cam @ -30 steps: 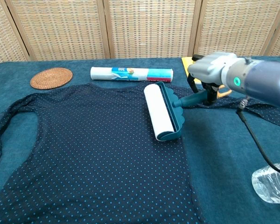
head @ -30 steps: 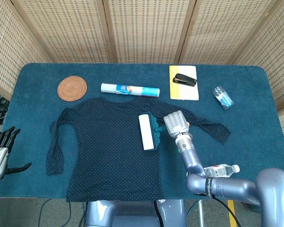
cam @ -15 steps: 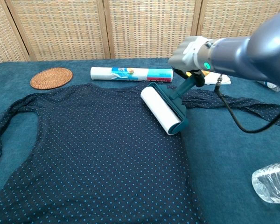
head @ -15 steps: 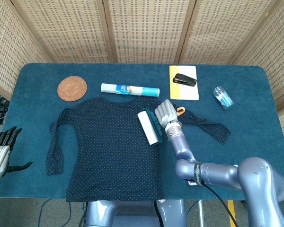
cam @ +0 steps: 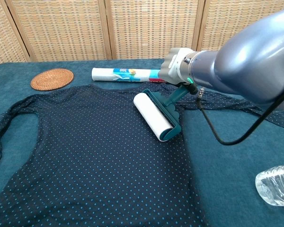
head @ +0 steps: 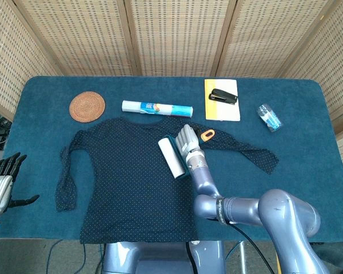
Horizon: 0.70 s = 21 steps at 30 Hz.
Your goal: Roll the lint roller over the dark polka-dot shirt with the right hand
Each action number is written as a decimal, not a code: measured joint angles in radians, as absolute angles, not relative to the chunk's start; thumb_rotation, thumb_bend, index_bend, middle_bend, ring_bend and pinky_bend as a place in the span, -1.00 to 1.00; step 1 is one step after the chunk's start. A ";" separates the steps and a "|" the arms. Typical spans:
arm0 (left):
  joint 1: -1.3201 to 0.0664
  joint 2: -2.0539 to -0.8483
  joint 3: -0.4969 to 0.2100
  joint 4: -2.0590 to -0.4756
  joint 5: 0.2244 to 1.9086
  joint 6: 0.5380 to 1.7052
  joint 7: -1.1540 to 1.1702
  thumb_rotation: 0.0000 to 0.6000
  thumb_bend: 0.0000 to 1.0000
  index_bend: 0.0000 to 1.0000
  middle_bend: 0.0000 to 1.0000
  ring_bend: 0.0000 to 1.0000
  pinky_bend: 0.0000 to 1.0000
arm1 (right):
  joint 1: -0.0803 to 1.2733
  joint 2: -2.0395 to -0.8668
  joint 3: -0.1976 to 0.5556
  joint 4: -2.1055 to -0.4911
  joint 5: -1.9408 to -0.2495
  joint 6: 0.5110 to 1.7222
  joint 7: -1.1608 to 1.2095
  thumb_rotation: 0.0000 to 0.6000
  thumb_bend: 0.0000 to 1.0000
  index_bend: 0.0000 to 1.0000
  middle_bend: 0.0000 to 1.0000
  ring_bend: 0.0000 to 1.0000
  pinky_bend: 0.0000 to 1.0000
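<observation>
Gripping lint roller [cam: 154, 116] by its stiff teal handle w/ right hand [head: 187, 139] looks apt: light tool, but soft polka-dot shirt [head: 126, 177] may bunch; left hand [head: 1, 181] idle, fingers apart.

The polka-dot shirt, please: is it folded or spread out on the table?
Spread out. The polka-dot shirt lies flat with the right sleeve extended sideways and the left one bent down, and the lint roller rests on it.
</observation>
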<state>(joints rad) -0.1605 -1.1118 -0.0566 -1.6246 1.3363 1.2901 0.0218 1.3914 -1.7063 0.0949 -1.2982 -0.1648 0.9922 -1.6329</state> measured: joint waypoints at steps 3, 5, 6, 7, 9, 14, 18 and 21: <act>-0.161 -1.111 -0.056 -1.625 1.340 1.292 0.018 1.00 -1.00 -1.00 -1.00 -1.00 -1.00 | 1.402 -1.714 0.089 -1.326 -0.169 1.020 -1.646 1.00 0.72 0.21 0.93 1.00 1.00; -0.160 -1.110 -0.055 -1.626 1.343 1.294 0.017 1.00 -1.00 -1.00 -1.00 -1.00 -1.00 | 1.409 -1.721 0.085 -1.347 -0.173 1.037 -1.654 1.00 0.72 0.21 0.93 1.00 1.00; -0.160 -1.109 -0.054 -1.626 1.344 1.295 0.016 1.00 -1.00 -1.00 -1.00 -1.00 -1.00 | 1.414 -1.726 0.084 -1.362 -0.176 1.046 -1.659 1.00 0.72 0.21 0.93 1.00 1.00; -0.159 -1.109 -0.054 -1.626 1.345 1.296 0.016 1.00 -1.00 -1.00 -1.00 -1.00 -1.00 | 1.418 -1.731 0.082 -1.373 -0.178 1.053 -1.664 1.00 0.72 0.22 0.93 1.00 1.00; -0.159 -1.109 -0.053 -1.627 1.347 1.298 0.016 1.00 -1.00 -1.00 -1.00 -1.00 -1.00 | 1.428 -1.744 0.079 -1.401 -0.183 1.074 -1.676 1.00 0.72 0.23 0.93 1.00 1.00; -0.158 -1.110 -0.052 -1.628 1.347 1.300 0.018 1.00 -1.00 -1.00 -1.00 -1.00 -1.00 | 1.453 -1.781 0.080 -1.457 -0.195 1.125 -1.702 1.00 0.72 0.23 0.93 1.00 1.00; -0.159 -1.109 -0.052 -1.629 1.345 1.299 0.021 1.00 -1.00 -1.00 -1.00 -1.00 -1.00 | 1.478 -1.823 0.086 -1.502 -0.207 1.167 -1.727 1.00 0.72 0.23 0.93 1.00 1.00; -0.159 -1.109 -0.052 -1.630 1.345 1.300 0.023 1.00 -1.00 -1.00 -1.00 -1.00 -1.00 | 1.493 -1.851 0.089 -1.519 -0.208 1.194 -1.749 1.00 0.72 0.24 0.93 1.00 1.00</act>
<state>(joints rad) -0.1589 -1.1091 -0.0520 -1.6300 1.3446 1.3003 0.0234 1.4932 -1.8515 0.0892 -1.5187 -0.2084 1.1936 -1.7486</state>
